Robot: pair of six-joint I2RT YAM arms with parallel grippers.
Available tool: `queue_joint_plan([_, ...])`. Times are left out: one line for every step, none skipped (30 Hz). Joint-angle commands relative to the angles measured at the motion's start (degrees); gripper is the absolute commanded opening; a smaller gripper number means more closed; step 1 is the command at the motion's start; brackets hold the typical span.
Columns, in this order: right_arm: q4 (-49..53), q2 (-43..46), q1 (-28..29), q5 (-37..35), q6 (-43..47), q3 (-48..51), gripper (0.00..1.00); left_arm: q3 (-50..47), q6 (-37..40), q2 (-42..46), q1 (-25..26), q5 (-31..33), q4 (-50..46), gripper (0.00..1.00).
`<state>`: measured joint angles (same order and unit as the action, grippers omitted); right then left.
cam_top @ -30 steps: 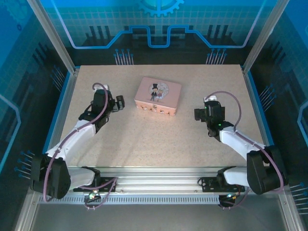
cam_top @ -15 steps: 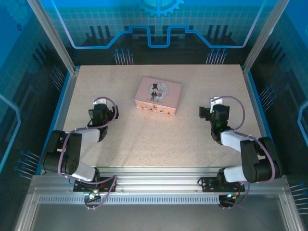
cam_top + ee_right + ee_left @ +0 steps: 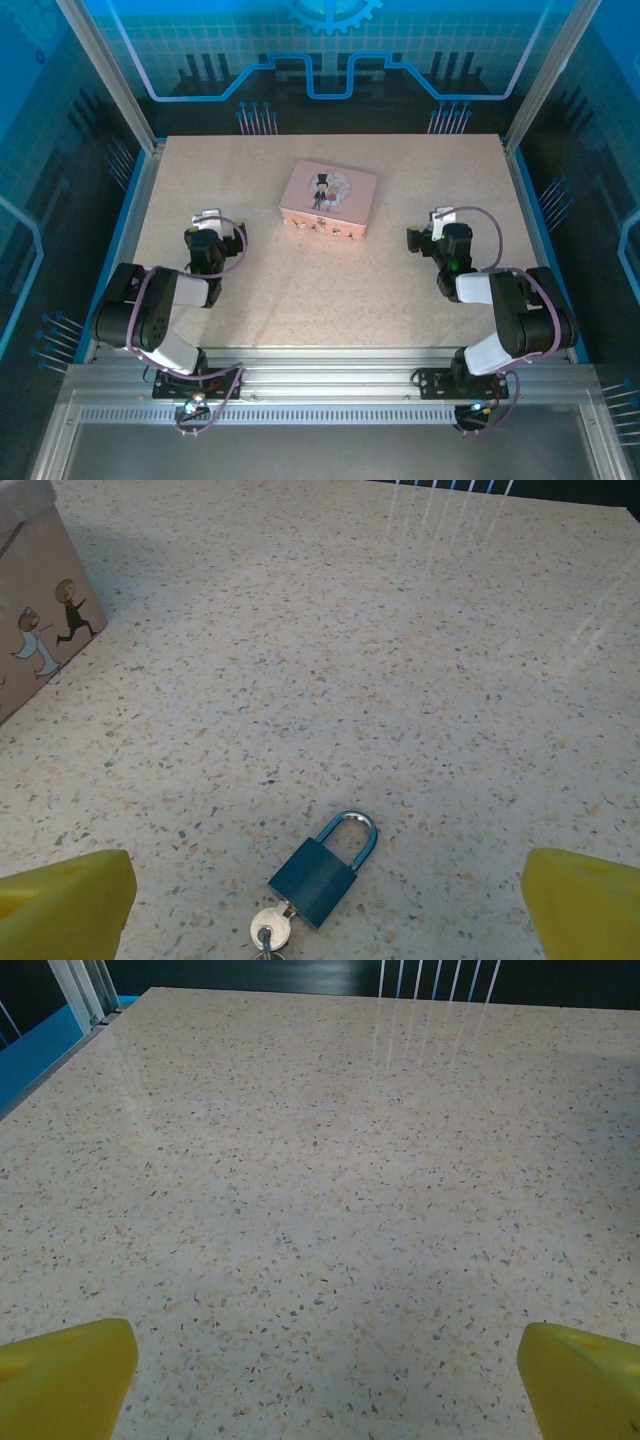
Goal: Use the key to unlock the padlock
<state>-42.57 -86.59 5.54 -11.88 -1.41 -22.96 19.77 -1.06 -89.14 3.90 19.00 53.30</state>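
Left fingers (image 3: 62, 1372), right fingers (image 3: 60, 898): wide, empty.

Left arm (image 3: 150, 312), white and black with a purple cable: folded back close to its base, wrist low, pointing to the far side.
Left gripper (image 3: 205, 228): jaws spread wide, yellow fingertips (image 3: 65, 1375) at the wrist view's lower corners.
Right arm (image 3: 520, 318), same build: folded likewise.
Right gripper (image 3: 432, 232): jaws spread wide.
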Motion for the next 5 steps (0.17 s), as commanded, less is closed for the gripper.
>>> queue_joint_plan([-1.6,0.4,-1.0,2.1,0.4,-1.3,1.00,0.9,1.1,-0.1,0.2,-0.6,2.8,0.99])
queue_joint_plan([-1.7,0.4,-1.1,2.1,0.4,-1.3,1.00,0.9,1.2,-0.1,0.2,-0.6,2.7,0.99])
queue_joint_plan([-1.9,0.4,-1.1,2.0,0.5,-1.2,1.00,0.9,1.2,-0.1,0.2,-0.8,2.7,0.99])
queue_joint_plan([-2.0,0.4,-0.9,1.9,0.6,-1.1,1.00,0.9,1.2,0.0,0.2,-0.8,2.7,0.99])
queue_joint_plan([-2.0,0.4,-0.9,1.9,0.6,-1.2,1.00,0.9,1.1,-0.1,0.2,-0.7,2.7,0.99])
